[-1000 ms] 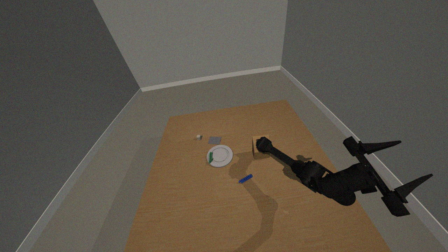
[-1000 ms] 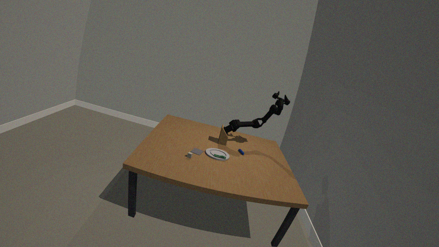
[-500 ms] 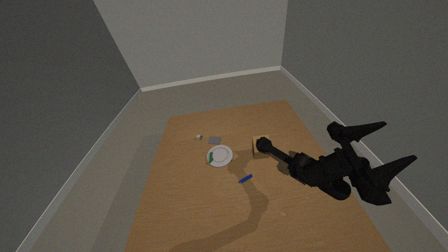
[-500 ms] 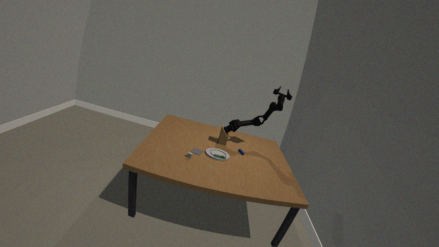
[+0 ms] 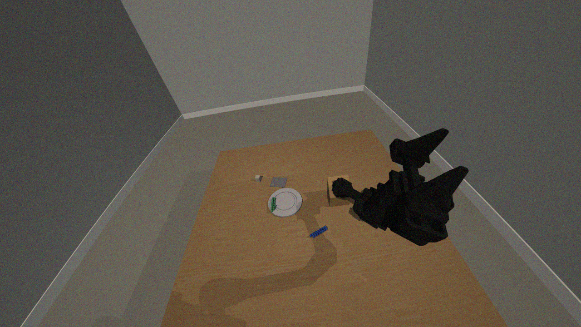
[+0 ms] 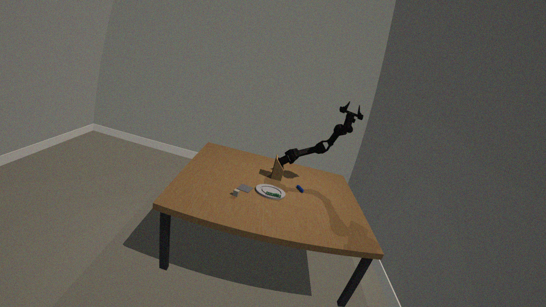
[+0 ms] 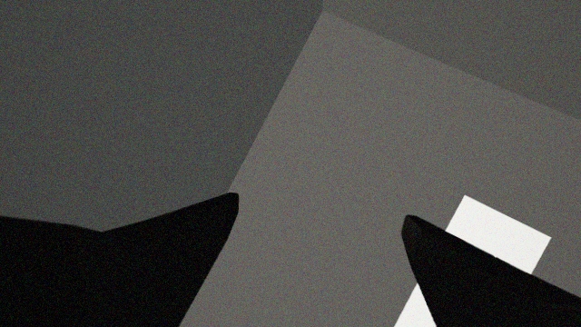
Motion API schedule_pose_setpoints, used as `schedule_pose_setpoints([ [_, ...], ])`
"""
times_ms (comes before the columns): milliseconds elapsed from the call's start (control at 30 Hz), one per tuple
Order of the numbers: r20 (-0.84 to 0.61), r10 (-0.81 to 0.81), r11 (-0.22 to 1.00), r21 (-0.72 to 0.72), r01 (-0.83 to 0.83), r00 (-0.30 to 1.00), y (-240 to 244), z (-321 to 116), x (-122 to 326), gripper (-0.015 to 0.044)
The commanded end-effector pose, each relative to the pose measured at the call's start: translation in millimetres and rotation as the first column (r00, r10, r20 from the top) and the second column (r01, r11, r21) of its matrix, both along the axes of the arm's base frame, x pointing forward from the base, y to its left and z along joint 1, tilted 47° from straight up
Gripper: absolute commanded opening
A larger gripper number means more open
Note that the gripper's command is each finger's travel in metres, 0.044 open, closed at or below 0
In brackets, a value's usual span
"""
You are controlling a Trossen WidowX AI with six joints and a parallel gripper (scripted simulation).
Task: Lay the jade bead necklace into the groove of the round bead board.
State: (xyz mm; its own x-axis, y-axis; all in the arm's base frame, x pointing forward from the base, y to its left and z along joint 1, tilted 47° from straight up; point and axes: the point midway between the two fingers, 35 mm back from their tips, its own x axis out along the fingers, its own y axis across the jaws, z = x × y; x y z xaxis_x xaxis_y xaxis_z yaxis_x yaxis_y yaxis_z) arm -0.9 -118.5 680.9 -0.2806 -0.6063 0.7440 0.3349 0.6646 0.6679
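Note:
The jade bead necklace (image 5: 273,204) (image 6: 273,194) is green and lies as a short, narrow double row on one side of the round bead board. The white board (image 5: 296,203) (image 6: 260,189) lies flat on the table and shows a thin ring-shaped groove. The necklace is bunched, not spread around the ring; whether any bead sits in the groove is too small to tell. My gripper (image 5: 456,149) (image 6: 354,103) (image 7: 318,213) is open and empty, high above and far from the board, with its fingers pointing up and away. The wrist view shows neither board nor necklace.
A blue beaded strip (image 5: 318,231) (image 6: 300,188) lies on the table (image 5: 243,244) (image 6: 213,183) near the board. A grey square (image 5: 278,182) (image 6: 244,188) and a small pale cube (image 5: 257,177) (image 6: 236,192) lie on its other side. A wooden wedge-like block (image 6: 277,171) stands by the arm's base.

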Motion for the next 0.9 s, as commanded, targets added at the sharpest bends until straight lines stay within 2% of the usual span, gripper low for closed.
schedule_pose_setpoints([
  [0,-0.106,0.001,1.000,0.022,0.001,0.994,-14,-1,32,0.0380],
  [433,-0.408,0.012,0.998,0.063,0.016,0.913,-47,-17,117,0.0380],
  [867,-0.658,0.061,0.996,0.087,-0.005,0.750,-70,-46,201,0.0380],
])
